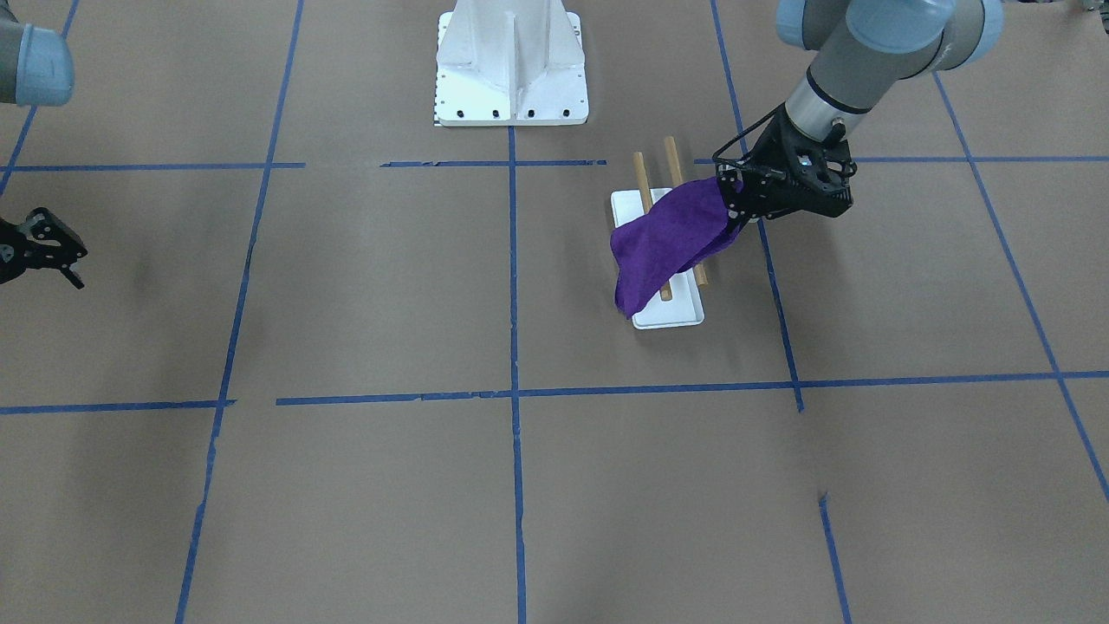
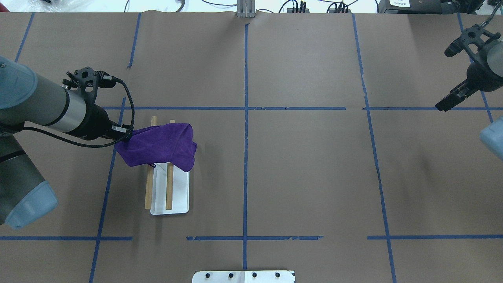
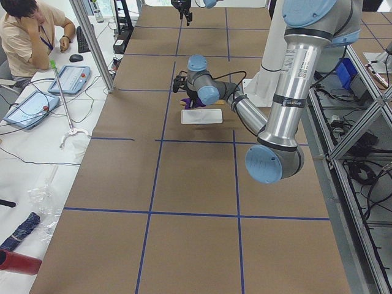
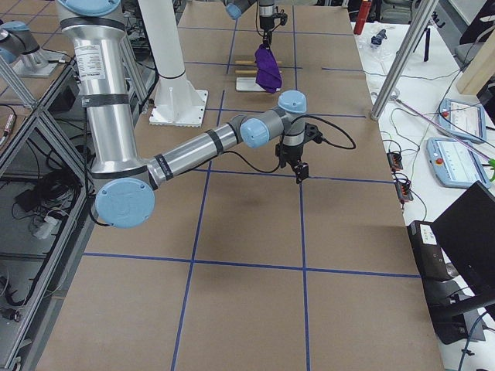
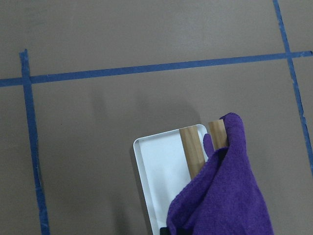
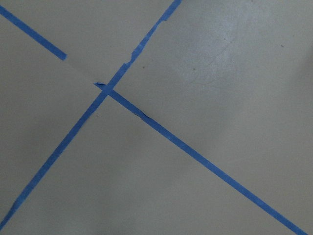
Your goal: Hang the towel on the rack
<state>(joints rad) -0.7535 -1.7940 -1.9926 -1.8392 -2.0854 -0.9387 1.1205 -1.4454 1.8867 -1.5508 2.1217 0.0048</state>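
The purple towel (image 1: 667, 243) lies across both wooden dowels of the rack (image 1: 669, 156), and its free end hangs down on the side away from my left arm. My left gripper (image 1: 735, 192) is shut on the towel's other corner, just beside the rack. In the overhead view the towel (image 2: 163, 147) covers the far part of the dowels (image 2: 169, 188) above the white base (image 2: 178, 196), with the left gripper (image 2: 125, 136) at its left edge. The left wrist view shows the towel (image 5: 225, 196) over the dowels (image 5: 193, 152). My right gripper (image 2: 441, 106) hangs far off, open and empty.
The white bolted robot pedestal (image 1: 511, 61) stands behind the rack. Blue tape lines (image 2: 245, 118) cross the brown table. An operator (image 3: 27, 30) sits at a side desk past the table's far edge. The right gripper (image 1: 52, 251) hovers over bare table.
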